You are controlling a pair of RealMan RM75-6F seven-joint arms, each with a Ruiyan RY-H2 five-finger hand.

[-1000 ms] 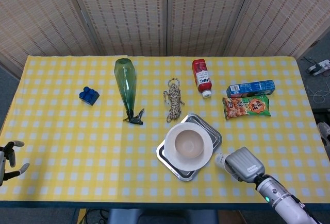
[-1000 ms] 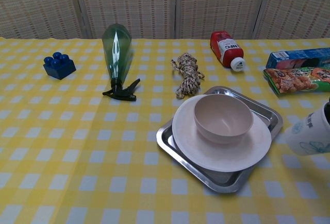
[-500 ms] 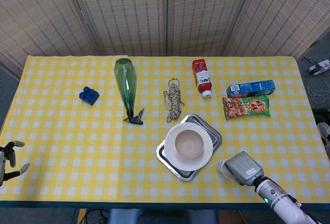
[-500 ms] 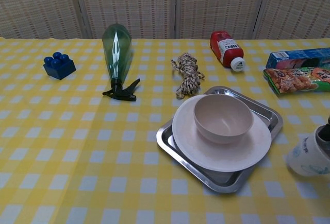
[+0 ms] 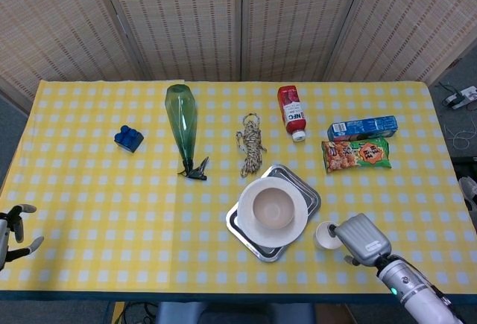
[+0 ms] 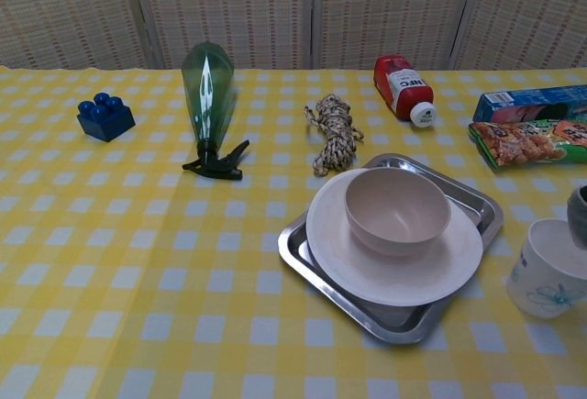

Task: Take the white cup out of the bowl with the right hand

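The white cup [image 6: 548,271] with a blue flower print stands upright on the tablecloth, just right of the metal tray [image 6: 304,254]; the head view shows the cup [image 5: 326,234] too. The pale bowl [image 6: 396,209] sits empty on a white plate [image 6: 431,275] in that tray. My right hand [image 5: 361,239] is directly right of the cup, its back turned up, with one finger at the cup's rim and another beside the cup. In the chest view only a dark sliver of the right hand [image 6: 579,216] shows at the cup's rim. My left hand [image 5: 11,229] hangs at the table's near left corner, fingers apart, holding nothing.
A green spray bottle [image 5: 182,126] lies at the back left beside a blue brick [image 5: 128,138]. A coiled rope [image 5: 252,145], a red bottle [image 5: 291,111], a blue box [image 5: 362,126] and a snack bag [image 5: 356,154] lie behind the tray.
The right hand tipped the cup from tilted to upright; it now stands on the cloth. The left hand has not moved.
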